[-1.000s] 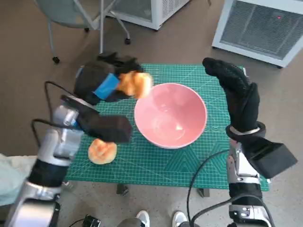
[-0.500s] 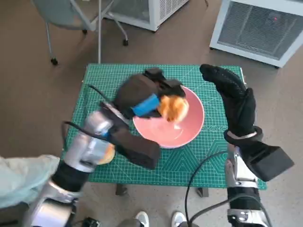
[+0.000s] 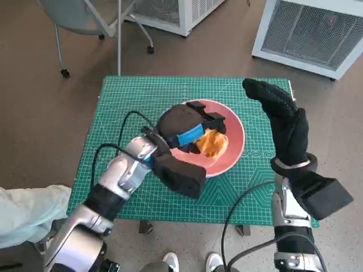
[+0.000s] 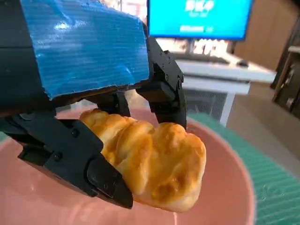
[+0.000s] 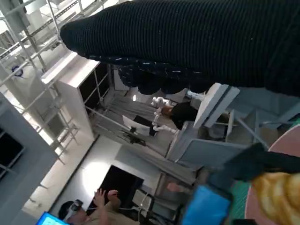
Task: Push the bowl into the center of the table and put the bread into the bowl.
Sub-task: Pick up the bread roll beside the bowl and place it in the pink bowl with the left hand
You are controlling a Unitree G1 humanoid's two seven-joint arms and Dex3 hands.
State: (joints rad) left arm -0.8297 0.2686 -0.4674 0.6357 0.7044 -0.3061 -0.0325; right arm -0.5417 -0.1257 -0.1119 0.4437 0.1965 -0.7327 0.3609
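Note:
The pink bowl (image 3: 233,148) stands near the middle of the green mat (image 3: 136,96). My left hand (image 3: 184,126) reaches into it from the left and grips a golden bread roll (image 3: 213,143) low inside the bowl. The left wrist view shows the bread (image 4: 154,164) pinched between the black fingers (image 4: 75,154) just above the bowl's pink inside (image 4: 229,187). My right hand (image 3: 283,119) stands flat with fingers extended beside the bowl's right rim and holds nothing. In the right wrist view its glove (image 5: 187,42) shows, with the bread (image 5: 277,193) in a corner.
A white slatted unit (image 3: 309,31) stands behind the table at the right, a chair (image 3: 85,20) at the back left. Pale cloth (image 3: 28,209) lies at the lower left, shoes (image 3: 170,262) by the table's near edge. A person (image 5: 89,206) shows in the right wrist view.
My left hand has carried the bread from left of the bowl over its rim and down inside. The forearm now hides the second roll on the mat. The right hand barely moved.

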